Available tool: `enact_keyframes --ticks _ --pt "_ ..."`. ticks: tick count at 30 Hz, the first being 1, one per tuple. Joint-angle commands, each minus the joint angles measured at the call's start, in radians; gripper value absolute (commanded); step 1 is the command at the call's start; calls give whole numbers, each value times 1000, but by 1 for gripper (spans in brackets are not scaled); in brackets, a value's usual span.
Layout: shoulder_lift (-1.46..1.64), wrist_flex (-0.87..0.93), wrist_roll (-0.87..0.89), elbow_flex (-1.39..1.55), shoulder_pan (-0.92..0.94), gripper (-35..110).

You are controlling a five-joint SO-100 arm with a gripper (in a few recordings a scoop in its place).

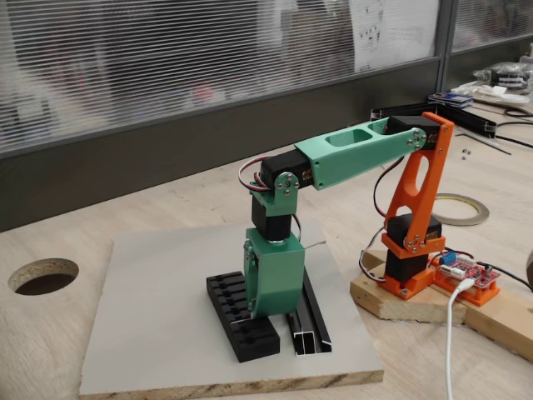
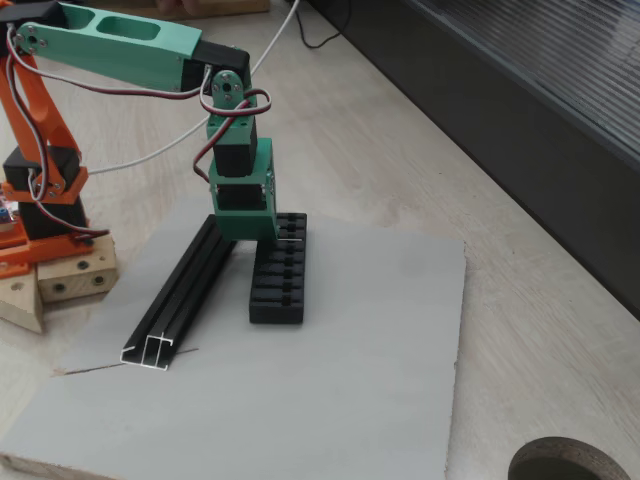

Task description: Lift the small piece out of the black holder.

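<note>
Grey board (image 1: 166, 333) lies flat on the pale wooden table (image 1: 67, 242), giving an even floor for the two black parts set side by side on it. The black holder (image 2: 278, 295), a block with a row of crosswise slots along its top, lies just beside the longer black rail (image 2: 180, 300), whose pale cut end faces the near edge in one fixed view; the two run roughly parallel and appear not to touch. The arm's green wrist housing points straight down, so the end effector (image 1: 254, 315) meets the holder from above, a sensible line for drawing something up out of a slot, not dragging it sideways. In both fixed views the housing sits over one end of the holder and hides the tips, so I cannot tell whether the end effector is wide, narrow or closed on anything. The small piece is too small or too hidden to pick out; my judgement is that it sits in a slot under the green housing, at the covered end of the holder. The orange base (image 1: 412, 250) is fixed to a wooden block beside the board, which keeps the arm steady while reaching over. Closing the fingers on the piece looks like the next need, then a straight upward lift, since any tilt could wedge a thin bracket against the slot walls.
</note>
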Motion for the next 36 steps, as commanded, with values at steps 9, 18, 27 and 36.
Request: enact_keyframes --ticks 9,18,27,36 --pt "34 20 11 0 29 11" --pt "34 20 9 0 29 11" --pt "35 20 9 -9 29 11" --pt "34 20 11 -11 29 3"
